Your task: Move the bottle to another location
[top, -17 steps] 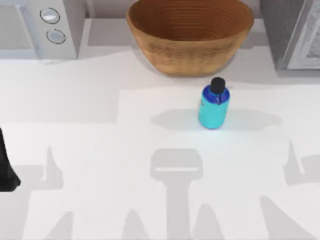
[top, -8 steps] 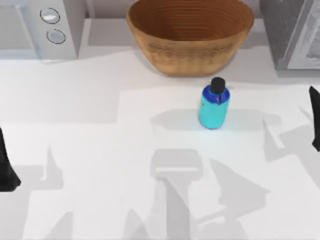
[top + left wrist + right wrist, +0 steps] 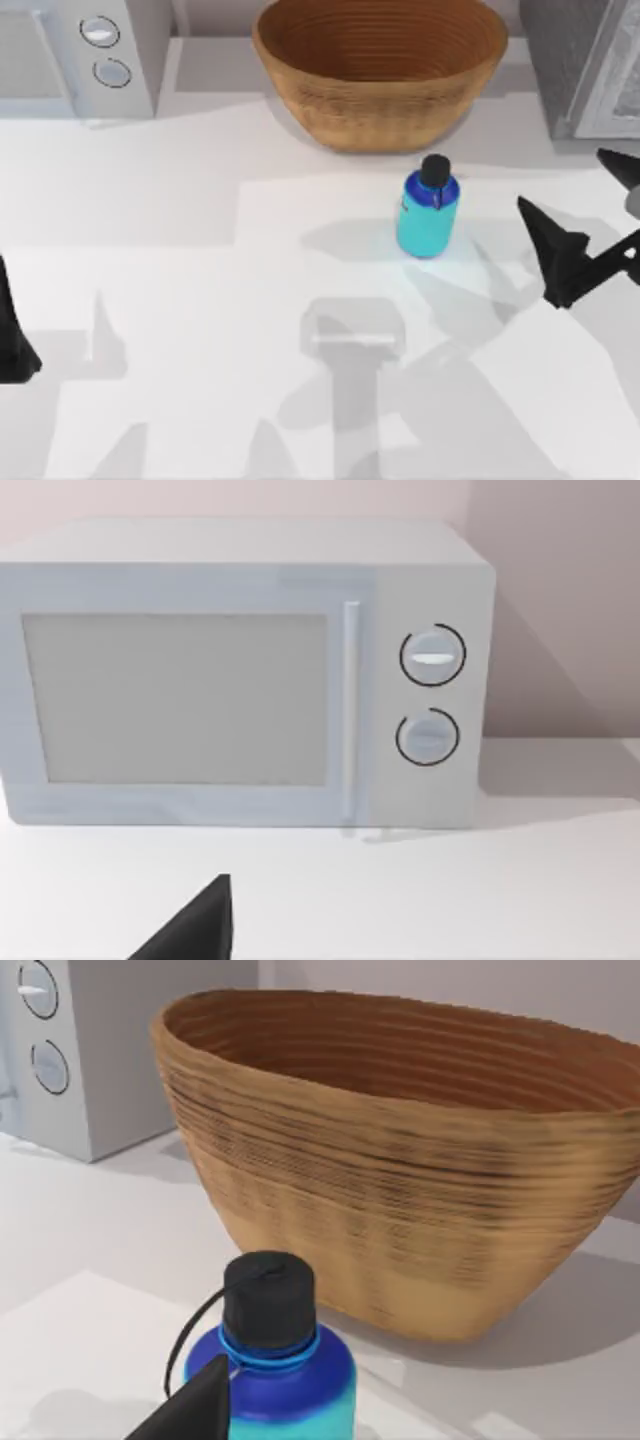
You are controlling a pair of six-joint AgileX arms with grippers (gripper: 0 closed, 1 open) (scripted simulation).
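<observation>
My right gripper [image 3: 580, 215] hovers wide open and empty, near the bottle [image 3: 427, 213], lined up to grab it sideways. The bottle stands upright on the table [image 3: 200, 300], just in front of the woven basket [image 3: 380, 75]. Left arm sits parked at the table's left edge.

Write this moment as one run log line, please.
right tool: open, right of cyan black-capped bottle, apart | bottle: upright before woven basket | left tool: parked, table's left edge

Woven basket [image 3: 380, 70], microwave [image 3: 240, 675], white table [image 3: 180, 290]
</observation>
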